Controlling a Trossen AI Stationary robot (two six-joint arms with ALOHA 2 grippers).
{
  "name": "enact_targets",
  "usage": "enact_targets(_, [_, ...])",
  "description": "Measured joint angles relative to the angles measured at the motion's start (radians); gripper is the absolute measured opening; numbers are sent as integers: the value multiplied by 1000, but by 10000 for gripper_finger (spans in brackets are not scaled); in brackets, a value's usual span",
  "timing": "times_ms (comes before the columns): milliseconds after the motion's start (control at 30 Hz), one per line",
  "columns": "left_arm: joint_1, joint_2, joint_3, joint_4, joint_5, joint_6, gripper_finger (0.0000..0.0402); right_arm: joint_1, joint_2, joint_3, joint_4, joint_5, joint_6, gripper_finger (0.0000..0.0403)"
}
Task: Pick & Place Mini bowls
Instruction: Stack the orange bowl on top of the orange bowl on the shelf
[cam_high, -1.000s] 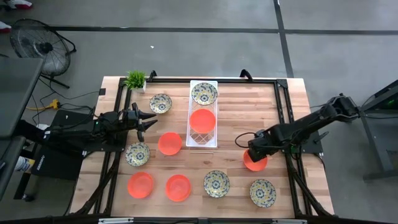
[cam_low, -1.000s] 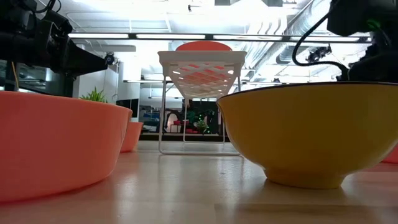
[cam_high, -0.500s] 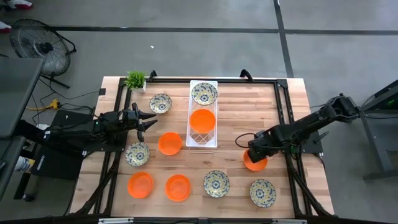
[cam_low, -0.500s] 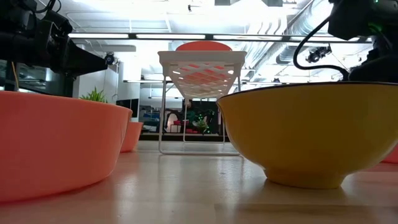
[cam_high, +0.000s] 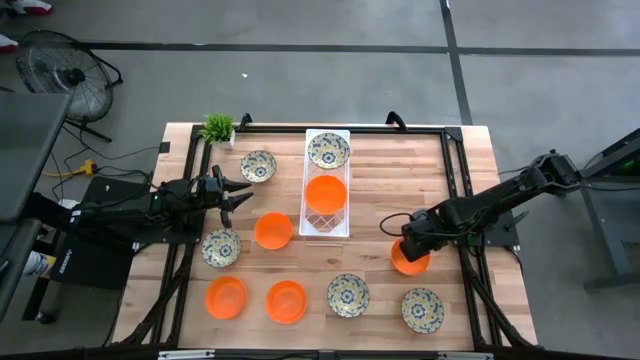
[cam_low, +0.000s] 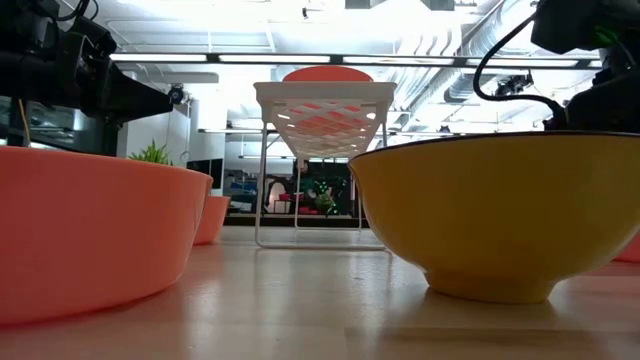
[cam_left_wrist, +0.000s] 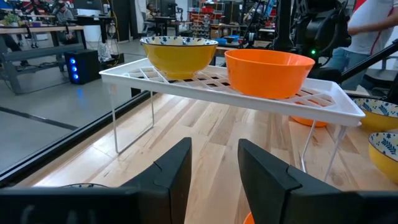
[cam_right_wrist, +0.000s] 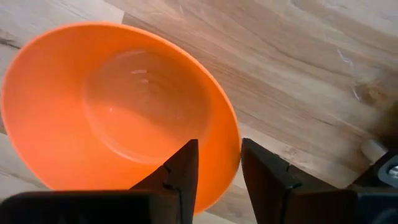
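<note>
My right gripper (cam_high: 405, 243) is open and points down over an orange mini bowl (cam_high: 410, 261) near the table's right side. In the right wrist view one finger (cam_right_wrist: 184, 168) stands over the bowl's inside and the other (cam_right_wrist: 264, 171) outside its rim (cam_right_wrist: 234, 146). My left gripper (cam_high: 240, 192) waits open at the left, facing a white rack (cam_high: 327, 222). On the rack sit a patterned bowl (cam_high: 328, 150) and an orange bowl (cam_high: 326, 193). Other orange bowls (cam_high: 272, 230) (cam_high: 226, 297) (cam_high: 287, 301) and patterned bowls (cam_high: 258, 165) (cam_high: 221, 247) (cam_high: 348, 294) (cam_high: 422, 309) rest on the table. My right gripper straddles the orange bowl's rim (cam_right_wrist: 236, 155) from above, one finger inside and one outside. I cannot tell whether either finger touches it. The bowl sits upright on the table.
A small green potted plant (cam_high: 217, 128) stands at the far left corner. Black frame rails (cam_high: 455, 180) run along the table's sides. The low view is filled by an orange bowl (cam_low: 90, 230) and a bowl with a yellow outside (cam_low: 500, 215), with the rack (cam_low: 325, 110) behind.
My right gripper has held still over the orange bowl. The bowl has stayed where it was.
</note>
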Motion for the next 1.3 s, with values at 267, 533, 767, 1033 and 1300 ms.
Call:
enact_targets(267, [0, 0, 0, 0, 0, 0, 129, 0, 0, 0, 1, -5, -4, 31])
enact_targets(533, [0, 0, 0, 0, 0, 0, 129, 0, 0, 1, 8, -18, -25, 3])
enact_targets(767, [0, 0, 0, 0, 0, 0, 129, -6, 0, 64, -30, -23, -67, 1])
enact_targets(1033, [0, 0, 0, 0, 0, 0, 129, -10, 0, 264, -237, -5, -106, 1])
enact_targets(1300, [0, 0, 0, 0, 0, 0, 129, -16, 0, 569, -437, 100, -111, 0])
